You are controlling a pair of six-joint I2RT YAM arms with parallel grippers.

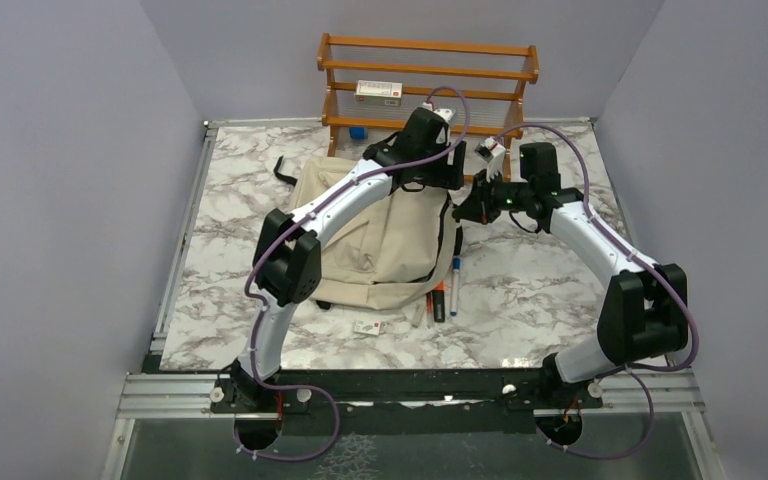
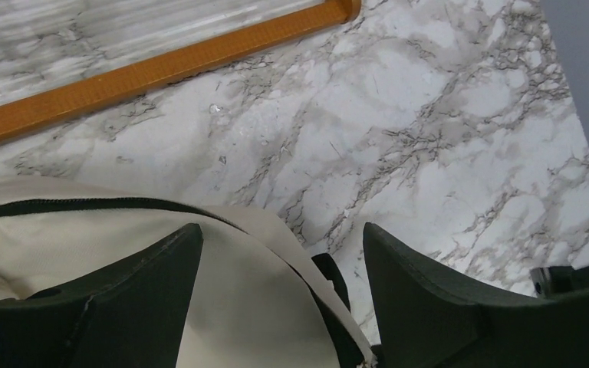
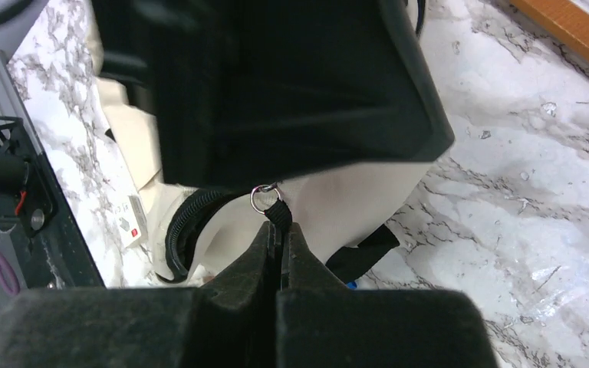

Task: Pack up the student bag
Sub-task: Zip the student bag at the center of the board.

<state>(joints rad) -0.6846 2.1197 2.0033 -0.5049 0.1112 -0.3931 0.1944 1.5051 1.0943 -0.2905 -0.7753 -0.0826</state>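
The student bag (image 1: 380, 245), cream fabric with black straps, lies flat mid-table. My left gripper (image 1: 442, 168) hovers over the bag's far right corner. In the left wrist view it (image 2: 280, 241) is open, with cream bag fabric (image 2: 253, 314) and a black zipper line (image 2: 84, 204) between and below its fingers (image 2: 445, 307). My right gripper (image 1: 476, 205) sits just right of that corner. Seen from the right wrist, it (image 3: 282, 228) is shut on the black zipper pull tab (image 3: 278, 214), which hangs from a small metal ring (image 3: 261, 199) on the bag (image 3: 353, 207).
An orange wooden shelf (image 1: 425, 80) stands at the back with a white box (image 1: 378, 92) on it. Pens (image 1: 440, 298) and a blue marker (image 1: 455, 275) lie by the bag's near right edge. A small white card (image 1: 368, 327) lies in front.
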